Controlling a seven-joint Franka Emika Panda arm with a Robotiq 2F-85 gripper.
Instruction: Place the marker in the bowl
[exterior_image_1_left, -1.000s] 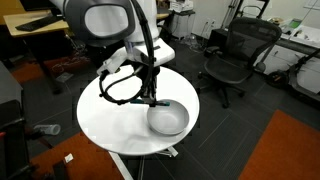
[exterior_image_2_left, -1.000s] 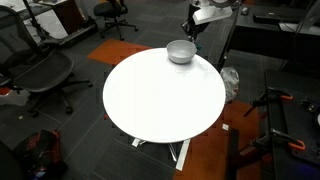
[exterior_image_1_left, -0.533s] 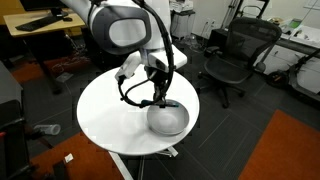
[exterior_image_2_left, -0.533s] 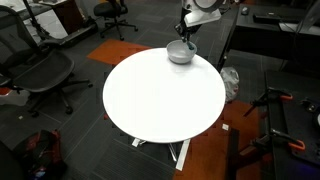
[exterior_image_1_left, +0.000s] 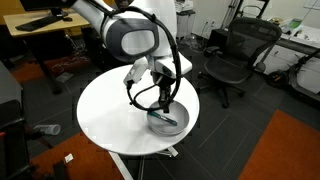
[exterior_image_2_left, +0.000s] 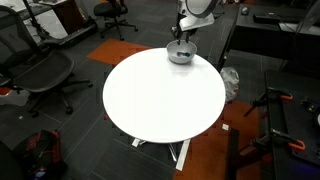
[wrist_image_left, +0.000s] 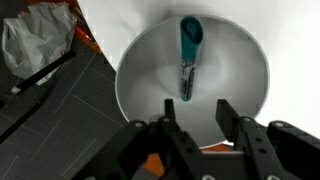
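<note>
The shiny grey bowl (wrist_image_left: 190, 85) fills the wrist view and stands near the white table's edge in both exterior views (exterior_image_1_left: 172, 122) (exterior_image_2_left: 180, 54). The marker (wrist_image_left: 188, 55), a dark stick with a teal cap, lies inside the bowl, free of the fingers. It shows faintly in an exterior view (exterior_image_1_left: 163, 118). My gripper (wrist_image_left: 196, 112) is open and empty, just above the bowl (exterior_image_1_left: 164, 104) (exterior_image_2_left: 182, 38).
The round white table (exterior_image_1_left: 110, 110) (exterior_image_2_left: 160, 95) carries only the bowl. Office chairs (exterior_image_1_left: 232, 55) (exterior_image_2_left: 40, 70) and desks stand around it on the dark floor. An orange rug (exterior_image_2_left: 250, 150) lies beside the table.
My gripper has moved slightly sideways to over the bowl and lowered. The marker now lies in the bowl, out of the fingers.
</note>
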